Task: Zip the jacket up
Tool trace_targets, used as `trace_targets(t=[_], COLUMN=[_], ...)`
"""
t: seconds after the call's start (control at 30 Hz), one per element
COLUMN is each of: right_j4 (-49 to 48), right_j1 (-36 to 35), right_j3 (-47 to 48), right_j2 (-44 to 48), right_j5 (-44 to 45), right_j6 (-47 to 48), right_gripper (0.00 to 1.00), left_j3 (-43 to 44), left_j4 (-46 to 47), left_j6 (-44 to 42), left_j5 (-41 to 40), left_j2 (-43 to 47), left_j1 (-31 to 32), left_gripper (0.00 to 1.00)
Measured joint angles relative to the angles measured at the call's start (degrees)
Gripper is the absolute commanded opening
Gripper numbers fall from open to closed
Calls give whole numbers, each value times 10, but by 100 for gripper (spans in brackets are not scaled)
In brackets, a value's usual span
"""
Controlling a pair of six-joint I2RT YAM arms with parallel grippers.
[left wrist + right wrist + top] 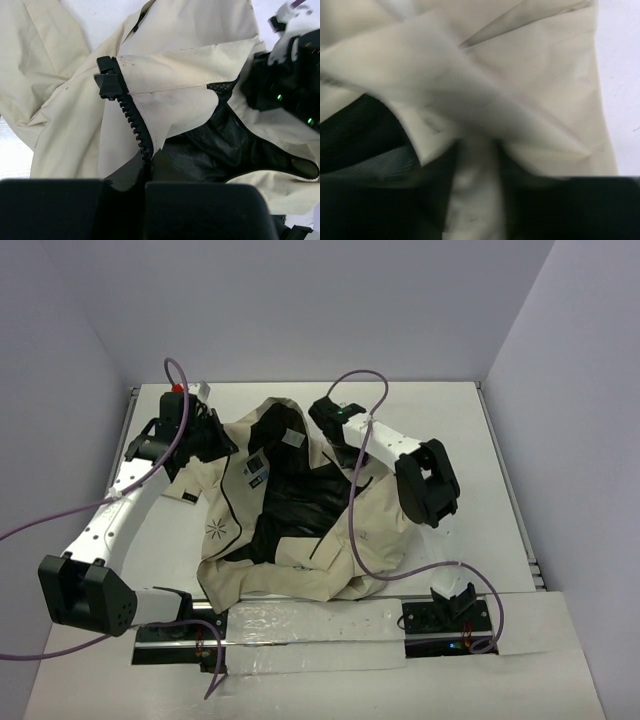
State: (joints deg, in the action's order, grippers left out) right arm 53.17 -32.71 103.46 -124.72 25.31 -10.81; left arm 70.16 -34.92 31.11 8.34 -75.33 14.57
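The cream jacket [300, 510] lies open on the table, its black lining [295, 495] showing and a star mark [214, 530] on the left panel. My left gripper [208, 435] is at the jacket's far left corner, shut on the zipper edge [135, 125]; the black zipper teeth run into the closed jaws and a black slider [107, 82] sits at their far end. My right gripper [330, 418] is at the far right edge, closing on a fold of cream fabric [472, 195] that passes between its fingers. The right wrist view is blurred.
White table [480, 470] with walls on three sides. Purple cables [370, 380] loop over the jacket and the arms. A taped strip [310, 625] and the arm bases lie along the near edge.
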Motion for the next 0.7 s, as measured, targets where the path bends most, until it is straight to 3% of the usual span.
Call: trace_targets(t=[0.2,0.47,0.5,0.53,0.57,0.63,0.7], right_j4=[-46,-137,-141,-142,-138,-117,-104], right_j1=[20,76,88,99,106,110,104], right_j3=[-37,-118,-119,-117,-107,-66,-25], right_j2=[69,283,297,303,298,260,203], right_j5=[-2,-58,-67,-74,-82,-101,-114], right_j6=[-28,-60,-60,-60,-57,-47,-35], right_gripper=[0,1,22,56,78,94,100], left_j3=[-7,-7,-7,-7,-7,-7,-7], left_j4=[0,0,0,0,1,1,2], left_j6=[0,2,2,2,2,2,2], left_j5=[-2,-5,-5,-6,-6,-5,-5], left_j2=[17,18,18,17,16,14,10], left_j1=[0,4,6,8,10,14,16], left_gripper=[0,0,0,0,0,0,0])
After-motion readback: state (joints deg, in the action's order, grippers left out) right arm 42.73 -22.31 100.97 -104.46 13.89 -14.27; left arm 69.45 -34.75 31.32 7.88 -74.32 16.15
